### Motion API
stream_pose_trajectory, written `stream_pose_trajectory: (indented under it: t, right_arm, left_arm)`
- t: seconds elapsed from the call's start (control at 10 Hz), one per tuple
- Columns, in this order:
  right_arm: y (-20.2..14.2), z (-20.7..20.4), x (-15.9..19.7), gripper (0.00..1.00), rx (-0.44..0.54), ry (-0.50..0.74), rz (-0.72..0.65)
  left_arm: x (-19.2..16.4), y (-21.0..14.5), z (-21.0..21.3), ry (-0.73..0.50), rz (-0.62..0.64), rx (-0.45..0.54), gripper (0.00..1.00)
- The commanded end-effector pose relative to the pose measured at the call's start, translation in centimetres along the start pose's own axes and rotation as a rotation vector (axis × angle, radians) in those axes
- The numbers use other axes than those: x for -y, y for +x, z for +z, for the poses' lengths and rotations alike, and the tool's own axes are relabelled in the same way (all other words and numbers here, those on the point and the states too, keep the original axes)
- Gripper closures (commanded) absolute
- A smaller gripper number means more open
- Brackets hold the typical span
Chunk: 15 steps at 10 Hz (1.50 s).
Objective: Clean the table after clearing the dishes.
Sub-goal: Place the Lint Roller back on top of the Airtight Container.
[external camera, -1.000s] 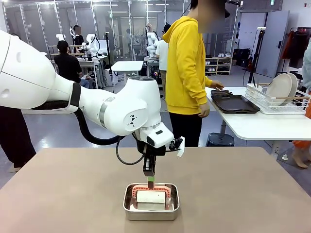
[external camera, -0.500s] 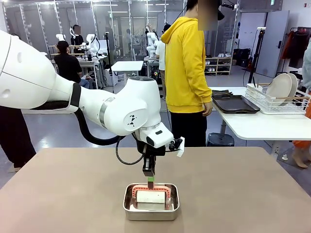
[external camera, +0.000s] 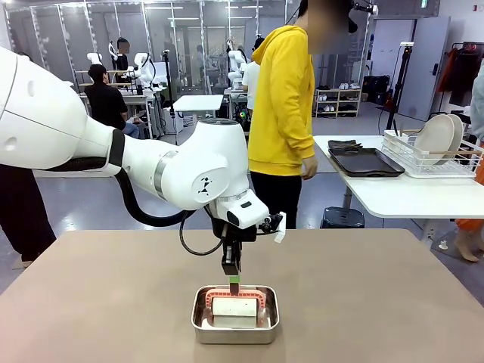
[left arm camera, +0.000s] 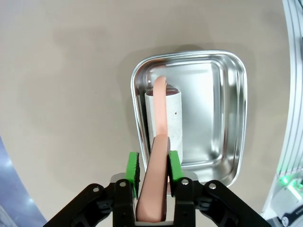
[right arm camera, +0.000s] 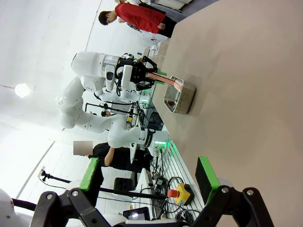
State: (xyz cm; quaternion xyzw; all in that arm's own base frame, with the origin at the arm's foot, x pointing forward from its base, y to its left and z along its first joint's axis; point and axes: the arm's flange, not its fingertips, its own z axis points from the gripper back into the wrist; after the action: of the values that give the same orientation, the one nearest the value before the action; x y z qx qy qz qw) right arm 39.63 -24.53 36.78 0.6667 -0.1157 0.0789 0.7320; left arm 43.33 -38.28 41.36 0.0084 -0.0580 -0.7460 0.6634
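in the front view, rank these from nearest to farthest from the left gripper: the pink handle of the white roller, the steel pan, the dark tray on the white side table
1. Pink looped handle of the white roller: between the left gripper's green pads.
2. Small rectangular steel pan: directly under the gripper, on the tan table.
3. Dark rectangular tray: far right, on the white side table.

left gripper (left arm camera: 153,166): my wrist view cuts off its body at 6 o'clock; I can't tell whether the pads touch the pink handle (left arm camera: 158,142).
handle base: hidden behind the white block (left arm camera: 163,118) in the steel pan (left arm camera: 227,118).
plates (external camera: 437,138): far off at 2 o'clock; too small for me to count.
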Motion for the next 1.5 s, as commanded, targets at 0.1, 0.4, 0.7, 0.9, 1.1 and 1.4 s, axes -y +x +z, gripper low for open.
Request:
stream_pose_trajectory:
  t: [0.1, 0.4, 0.7, 0.9, 1.1, 1.4]
  right_arm:
    - [-0.3, -0.2, -0.5, 0.00, -0.001, -0.001, 0.005]
    - [-0.3, -0.2, -0.5, 0.00, -0.001, -0.001, 0.005]
    - [-0.3, -0.2, -0.5, 0.00, -0.001, -0.001, 0.005]
    - [-0.3, -0.2, -0.5, 0.00, -0.001, -0.001, 0.005]
    - [-0.3, -0.2, -0.5, 0.00, -0.001, -0.001, 0.005]
    - [-0.3, -0.2, -0.5, 0.00, -0.001, -0.001, 0.005]
  left_arm:
    - [0.2, -1.1, -0.3, 0.004, -0.030, -0.013, 0.00]
    - [0.5, -1.2, 1.5, 0.032, -0.016, 0.027, 0.00]
    - [0.8, -1.2, 2.4, 0.039, -0.003, 0.032, 0.00]
    - [0.9, -1.3, 2.3, 0.036, -0.002, 0.037, 0.00]
    - [-0.1, -0.4, 2.6, 0.047, 0.006, 0.013, 0.00]
    - [-0.1, -0.4, 2.6, 0.047, 0.006, 0.013, 0.00]
